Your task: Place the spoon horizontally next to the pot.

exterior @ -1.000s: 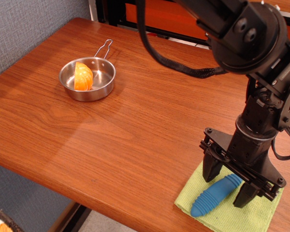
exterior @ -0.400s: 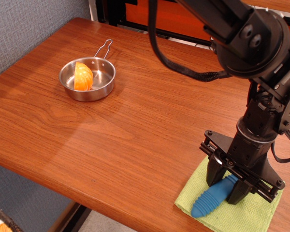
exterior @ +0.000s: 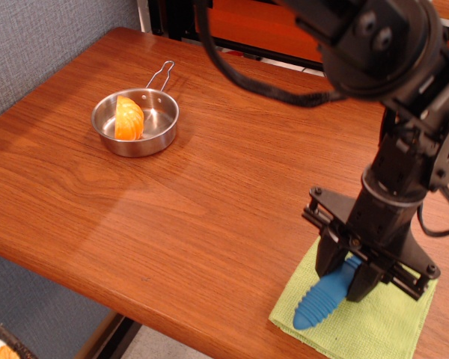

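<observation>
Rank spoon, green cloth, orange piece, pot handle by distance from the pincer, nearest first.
1. Spoon: held in the pincer.
2. Green cloth: just beneath, front right.
3. Orange piece: inside the pot, far left.
4. Pot handle: back left, slightly farther.

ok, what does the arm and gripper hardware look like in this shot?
All black. The arm is bulky, with rounded joint housings and visible screw holes. A black sleeved cable loops off it, and a thinner one hangs at the right edge. The gripper has a flat bar with bolts at its ends and two thick black fingers. No markings are readable.
</observation>
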You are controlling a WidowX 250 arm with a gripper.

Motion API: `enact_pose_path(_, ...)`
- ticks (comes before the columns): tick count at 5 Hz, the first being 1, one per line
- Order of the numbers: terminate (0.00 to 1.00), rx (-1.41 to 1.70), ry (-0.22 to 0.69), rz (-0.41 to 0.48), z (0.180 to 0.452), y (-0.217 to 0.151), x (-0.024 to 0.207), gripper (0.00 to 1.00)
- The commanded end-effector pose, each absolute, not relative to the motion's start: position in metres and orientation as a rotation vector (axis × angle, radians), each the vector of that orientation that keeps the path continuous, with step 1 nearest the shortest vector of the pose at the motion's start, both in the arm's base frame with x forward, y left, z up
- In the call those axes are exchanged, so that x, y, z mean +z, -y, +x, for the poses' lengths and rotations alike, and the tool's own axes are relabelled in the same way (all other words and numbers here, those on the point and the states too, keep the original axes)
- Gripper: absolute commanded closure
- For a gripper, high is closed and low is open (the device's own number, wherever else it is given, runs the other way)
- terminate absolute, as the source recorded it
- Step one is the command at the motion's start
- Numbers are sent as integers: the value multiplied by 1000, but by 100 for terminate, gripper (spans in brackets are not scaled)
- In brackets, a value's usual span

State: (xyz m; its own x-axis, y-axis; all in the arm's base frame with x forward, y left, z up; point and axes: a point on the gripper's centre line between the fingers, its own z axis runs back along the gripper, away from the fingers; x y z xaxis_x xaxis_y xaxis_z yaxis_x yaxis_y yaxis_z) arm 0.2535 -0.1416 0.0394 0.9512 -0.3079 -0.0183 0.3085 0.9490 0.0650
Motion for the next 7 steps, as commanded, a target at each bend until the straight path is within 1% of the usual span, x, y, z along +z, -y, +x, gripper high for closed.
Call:
enact_pose_path(1, 0, -273, 101, 52, 269, 133, 84, 100)
enact_pose_path(2, 0, -319, 53, 56, 277, 125, 92, 100)
enact_pose_path(3, 0, -517, -65, 94, 295, 109, 85, 100)
enact_pose_path(4, 0, -686, -89, 110, 314, 90, 80, 100)
enact_pose_path(5, 0, -933, -115, 128, 330, 75, 73, 100)
enact_pose_path(6, 0, -1101, -103, 151, 345, 61, 68, 100)
enact_pose_path(7, 0, -1241, -92, 156, 365, 52, 63, 100)
